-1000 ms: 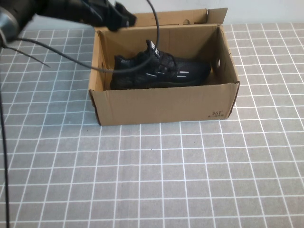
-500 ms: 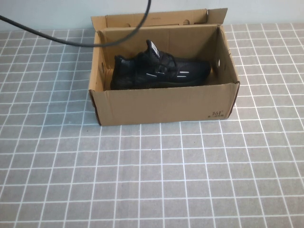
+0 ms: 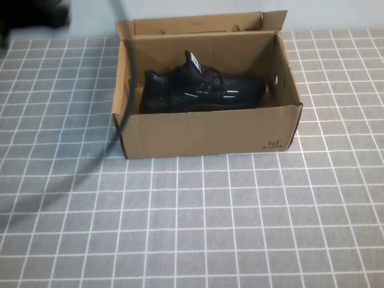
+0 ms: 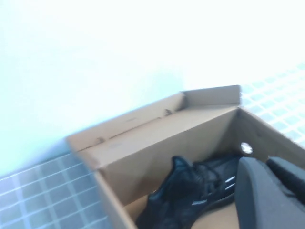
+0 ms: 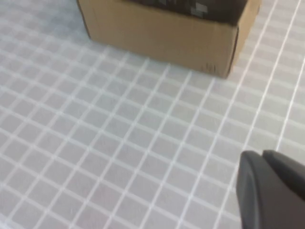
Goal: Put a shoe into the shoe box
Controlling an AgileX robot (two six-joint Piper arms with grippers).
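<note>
The black knit shoe [image 3: 201, 90] lies on its sole inside the open brown shoe box [image 3: 210, 135], toe toward the right, with its white tongue label up. The box's flap lid [image 3: 192, 24] stands open at the back. My left gripper [image 4: 266, 162] is shut and empty, off the box's far left corner and above it, apart from the shoe [image 4: 190, 191]. In the high view the left arm [image 3: 33, 15] is a dark blur at the top left. My right gripper [image 5: 261, 155] is shut and empty above the table in front of the box [image 5: 167, 33].
A black cable [image 3: 120, 96] from the left arm hangs down across the box's left wall. The grey gridded tabletop [image 3: 210, 228] spreads in front of and beside the box. A pale wall runs behind the table.
The left arm has drawn back from above the box's far left corner to the top left. Its cable has swung down across the box's left side. Shoe and box have not moved.
</note>
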